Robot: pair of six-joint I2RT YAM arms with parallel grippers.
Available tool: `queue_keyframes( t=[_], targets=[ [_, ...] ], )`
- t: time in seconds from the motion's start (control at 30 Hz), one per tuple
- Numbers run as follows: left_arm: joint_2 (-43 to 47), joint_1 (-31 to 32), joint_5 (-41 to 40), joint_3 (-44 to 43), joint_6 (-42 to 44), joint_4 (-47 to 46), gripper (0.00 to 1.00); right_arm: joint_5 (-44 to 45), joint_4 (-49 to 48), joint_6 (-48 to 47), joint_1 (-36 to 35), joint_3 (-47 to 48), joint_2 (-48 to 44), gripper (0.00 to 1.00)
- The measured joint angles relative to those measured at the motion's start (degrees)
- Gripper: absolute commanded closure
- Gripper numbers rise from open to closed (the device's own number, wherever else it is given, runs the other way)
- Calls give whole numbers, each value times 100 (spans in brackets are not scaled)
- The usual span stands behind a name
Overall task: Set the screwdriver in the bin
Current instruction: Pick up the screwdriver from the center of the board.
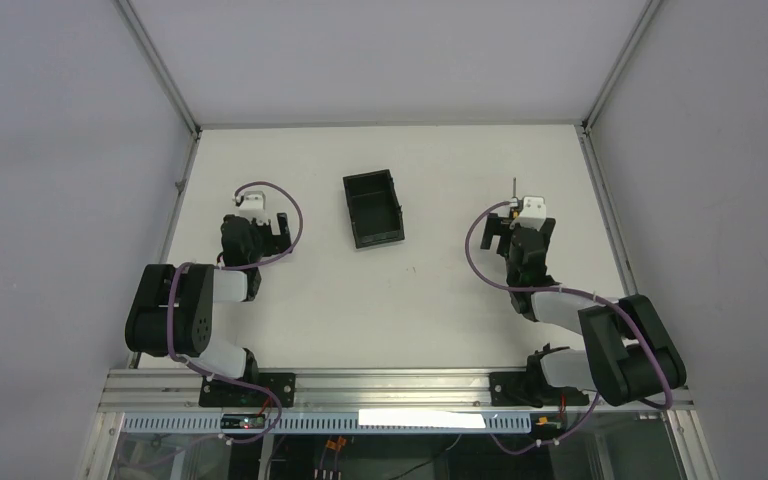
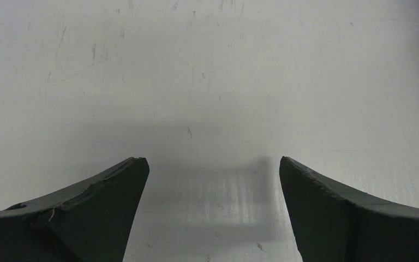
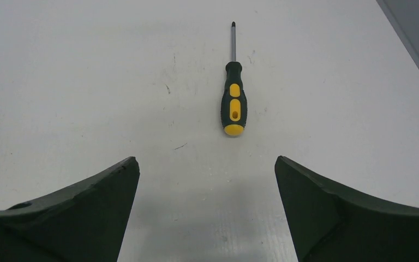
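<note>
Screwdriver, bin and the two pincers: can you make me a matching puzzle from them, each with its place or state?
1. screwdriver
2. bin
3. left pincer
4. right pincer

A. open, only bare table ahead
B. black, open-topped, mid-table
C. lying flat, handle partly yellow
D. open, the screwdriver lying ahead

Pairs: 1-C, 2-B, 3-A, 4-D

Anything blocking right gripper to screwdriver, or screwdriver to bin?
Nothing visible. The right gripper is open, and the screwdriver lies on the table just ahead of it. The top view shows only table surface between screwdriver and bin.
</note>
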State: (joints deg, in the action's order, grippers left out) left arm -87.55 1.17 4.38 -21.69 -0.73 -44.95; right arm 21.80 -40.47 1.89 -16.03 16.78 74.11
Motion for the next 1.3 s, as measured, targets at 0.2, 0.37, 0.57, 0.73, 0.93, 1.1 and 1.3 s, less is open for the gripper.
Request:
queue_keyframes(
  t=[0.2,0.37,0.57,0.73,0.93,1.1,1.3],
  targets=[
    [0,0,0,0,0,2,1,142,50,-4,-42,76,98,1],
    [0,0,0,0,0,0,1,138,76,-28,-59,101,114,1],
    [0,0,0,0,0,0,1,133,269,-61,-68,216,170,1],
    [0,0,0,0,0,2,1,157,1078,-111,-72,494,-289,1],
    [0,0,0,0,0,2,1,125,2538,-210,-72,1659,-1174,1],
    [0,0,2,0,0,0,1,17,3587,-203,-72,2708,-1582,1],
    [0,0,0,0,0,0,1,-76,4767,-131,-72,3936,-1639,1]
  ],
)
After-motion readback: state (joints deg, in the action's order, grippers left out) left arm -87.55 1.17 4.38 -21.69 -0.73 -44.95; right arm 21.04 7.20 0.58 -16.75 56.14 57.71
